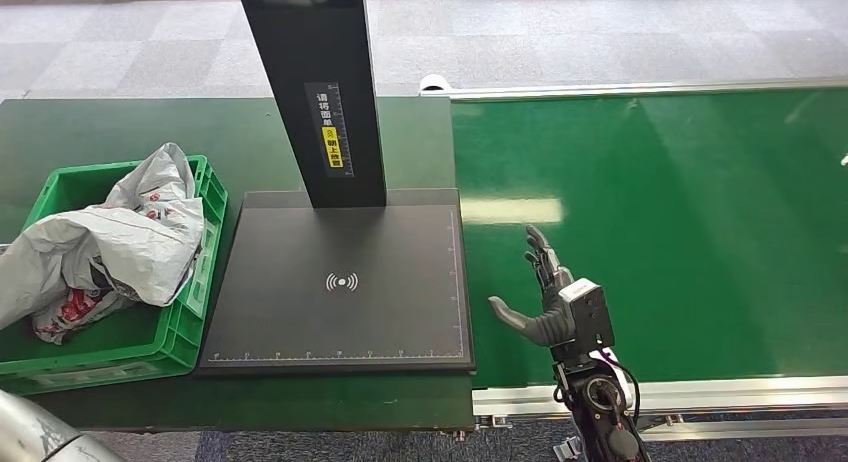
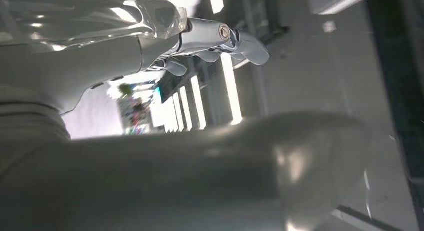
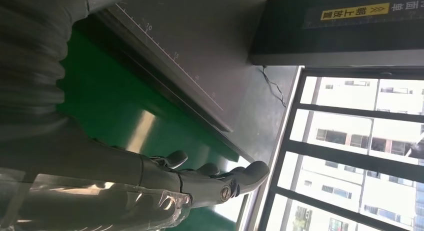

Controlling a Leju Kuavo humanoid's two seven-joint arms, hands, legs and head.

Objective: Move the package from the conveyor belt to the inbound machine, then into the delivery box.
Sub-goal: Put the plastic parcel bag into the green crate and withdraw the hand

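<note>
The package, a crumpled grey-white plastic bag with red print, lies in the green delivery box at the left and spills over the box's left side. The black inbound machine stands beside the box, its flat scanning plate bare. My right hand hovers low over the green conveyor belt, just right of the plate, fingers spread and holding nothing. The right wrist view shows the right hand with its fingers stretched out over the belt. My left hand appears in the left wrist view, fingers extended, nothing in it.
The machine's black post rises from the back of the plate and carries a yellow label. A dark green table holds the box and machine. The belt's metal frame runs along the near edge. A silver part of my left arm sits at the lower left.
</note>
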